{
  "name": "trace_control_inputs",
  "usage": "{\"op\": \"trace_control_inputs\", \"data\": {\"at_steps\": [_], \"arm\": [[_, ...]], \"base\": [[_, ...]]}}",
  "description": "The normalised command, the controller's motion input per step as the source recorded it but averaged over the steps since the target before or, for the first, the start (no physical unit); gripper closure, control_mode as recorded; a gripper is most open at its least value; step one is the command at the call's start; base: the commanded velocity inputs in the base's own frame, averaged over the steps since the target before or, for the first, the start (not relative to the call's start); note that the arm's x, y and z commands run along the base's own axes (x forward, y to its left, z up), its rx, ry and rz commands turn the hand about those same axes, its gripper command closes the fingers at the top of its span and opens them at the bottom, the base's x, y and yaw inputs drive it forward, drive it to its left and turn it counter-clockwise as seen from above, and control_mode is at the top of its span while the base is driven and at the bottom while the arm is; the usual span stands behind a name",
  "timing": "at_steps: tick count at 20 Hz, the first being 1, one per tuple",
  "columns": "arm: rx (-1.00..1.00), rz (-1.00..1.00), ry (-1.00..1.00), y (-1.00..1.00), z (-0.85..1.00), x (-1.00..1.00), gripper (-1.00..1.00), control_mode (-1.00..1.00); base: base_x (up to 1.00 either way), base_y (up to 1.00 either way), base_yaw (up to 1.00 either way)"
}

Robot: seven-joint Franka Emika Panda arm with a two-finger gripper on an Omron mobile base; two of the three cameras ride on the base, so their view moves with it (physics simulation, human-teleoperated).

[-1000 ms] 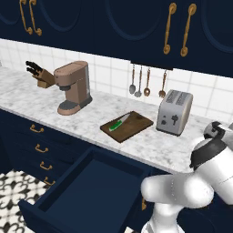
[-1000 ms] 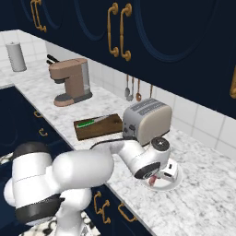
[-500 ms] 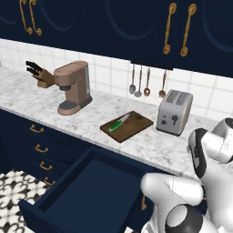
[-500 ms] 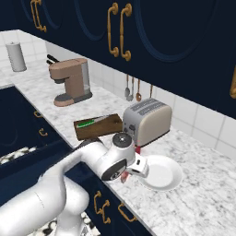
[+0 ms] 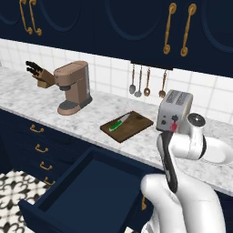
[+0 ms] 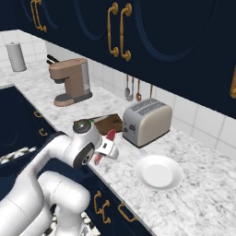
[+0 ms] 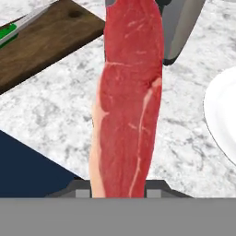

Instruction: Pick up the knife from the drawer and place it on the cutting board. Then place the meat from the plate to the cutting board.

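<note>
- Gripper (image 7: 117, 186) clamped tight on the meat (image 7: 126, 101); slab's long axis runs straight out from the fingers.
- Meat hangs over marble counter (image 6: 207, 193) betw. plate (image 6: 158, 172) and cutting board (image 5: 127, 126), nr front edge.
- Board lies to toaster's (image 6: 146, 121) far side from plate; knife (image 5: 119, 123) already on it, so drop meat beside it.

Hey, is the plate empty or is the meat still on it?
Empty. The plate shows bare white, and the meat hangs in the gripper above the counter.
</note>
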Motion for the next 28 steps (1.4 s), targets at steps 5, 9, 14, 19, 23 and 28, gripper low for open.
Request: {"op": "trace_control_inputs", "data": {"at_steps": [5,9,14,19,23,28], "arm": [[0.02,0.0,0.14,0.76,0.01,1.0,1.0,-1.0],[0.02,0.0,0.14,0.57,0.0,0.94,1.0,-1.0],[0.07,0.0,0.15,0.04,0.0,0.94,1.0,-1.0],[0.04,0.0,0.11,0.0,0.0,0.78,1.0,-1.0],[0.0,0.0,0.11,0.15,-0.03,0.55,1.0,-1.0],[0.0,-0.02,0.05,0.02,-0.3,0.34,1.0,-1.0]], "base": [[0.0,0.0,0.0],[0.0,0.0,0.0],[0.0,0.0,0.0],[0.0,0.0,0.0],[0.0,0.0,0.0],[0.0,0.0,0.0]]}}
